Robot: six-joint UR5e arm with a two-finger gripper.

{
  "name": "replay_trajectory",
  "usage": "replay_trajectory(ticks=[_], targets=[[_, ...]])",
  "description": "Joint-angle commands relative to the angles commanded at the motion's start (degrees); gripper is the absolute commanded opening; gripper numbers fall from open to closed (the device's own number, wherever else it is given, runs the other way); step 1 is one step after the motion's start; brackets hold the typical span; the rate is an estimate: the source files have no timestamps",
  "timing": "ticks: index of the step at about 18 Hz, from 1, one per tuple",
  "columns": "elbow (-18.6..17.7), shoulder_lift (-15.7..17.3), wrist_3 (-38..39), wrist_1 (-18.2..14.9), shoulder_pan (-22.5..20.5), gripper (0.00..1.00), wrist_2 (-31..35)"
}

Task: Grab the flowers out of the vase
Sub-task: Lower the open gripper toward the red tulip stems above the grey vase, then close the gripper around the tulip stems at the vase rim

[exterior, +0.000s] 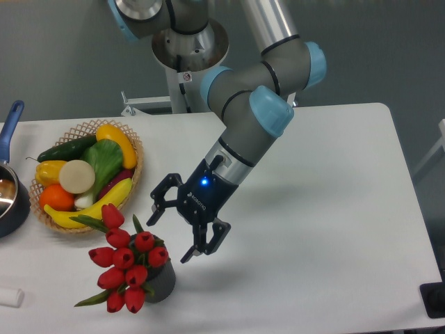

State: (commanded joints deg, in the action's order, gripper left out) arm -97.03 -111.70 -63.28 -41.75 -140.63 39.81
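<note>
the step in hand looks like the approach: the end effector (174,228) hangs over the white bench (327,209) with its two fingers spread wide apart and nothing between them, just beside the flowers (125,261), at about two o'clock from the bunch. the red buds stand in the vase (162,280) near the front edge of the bench, leaning toward eight o'clock so that most of the heads hang past the pot's rim. at eleven o'clock from the bunch sits the fruit basket (87,174), close to the topmost bud. the next move, as i judge it, calls for bringing the spread fingers down toward eight o'clock to straddle the stems just above the rim, closing there, then lifting without dragging the vase along.
</note>
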Motion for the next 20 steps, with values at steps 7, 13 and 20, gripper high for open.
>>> replay_trajectory(ticks=[7, 13, 20], targets=[[0.2, -1.7, 0.0, 3.2, 2.2, 1.00, 0.2], [-0.7, -1.5, 0.3, 3.2, 3.8, 1.00, 0.3], [0.8, -2.8, 1.1, 3.2, 4.7, 1.00, 0.2]])
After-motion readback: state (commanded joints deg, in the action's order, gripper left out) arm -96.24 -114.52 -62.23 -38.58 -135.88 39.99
